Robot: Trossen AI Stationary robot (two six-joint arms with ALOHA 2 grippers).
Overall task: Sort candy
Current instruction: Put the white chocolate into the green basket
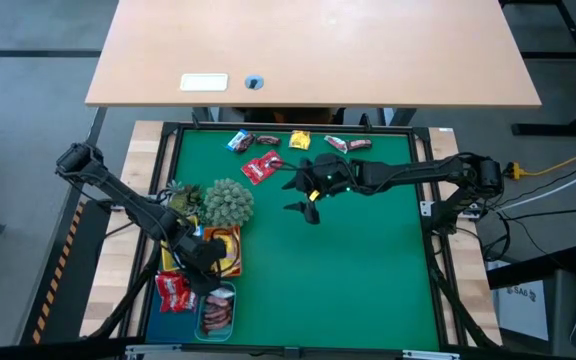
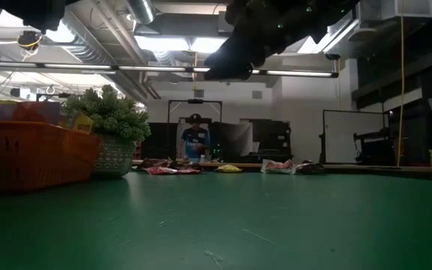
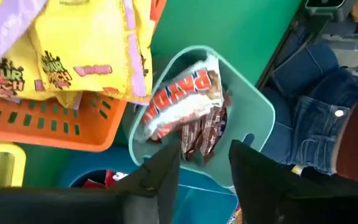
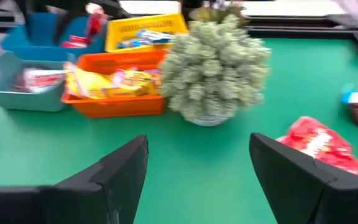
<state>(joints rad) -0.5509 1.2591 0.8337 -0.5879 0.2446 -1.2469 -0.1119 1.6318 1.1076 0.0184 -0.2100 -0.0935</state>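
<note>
Left claw (image 3: 204, 165) angled down over teal tray (image 3: 253, 106), fingers parted, nothing held, candy bars (image 3: 182, 102) lying in tray; right claw (image 1: 308, 203) wide open, empty, hovering mid worktop (image 1: 368, 260); loose candy (image 1: 260, 168) along far edge

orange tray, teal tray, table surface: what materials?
Orange tray: likely moulded plastic, slotted walls, slight gloss. Teal tray: smooth solid plastic by its rounded rim, semi-matte. Table surface: green mat, matte, probably felt or rubber; cannot tell which.

Glossy candy (image 3: 185, 102) wrappers — smooth plastic teal tray (image 3: 257, 112), matt green mat (image 1: 368, 260)
</note>
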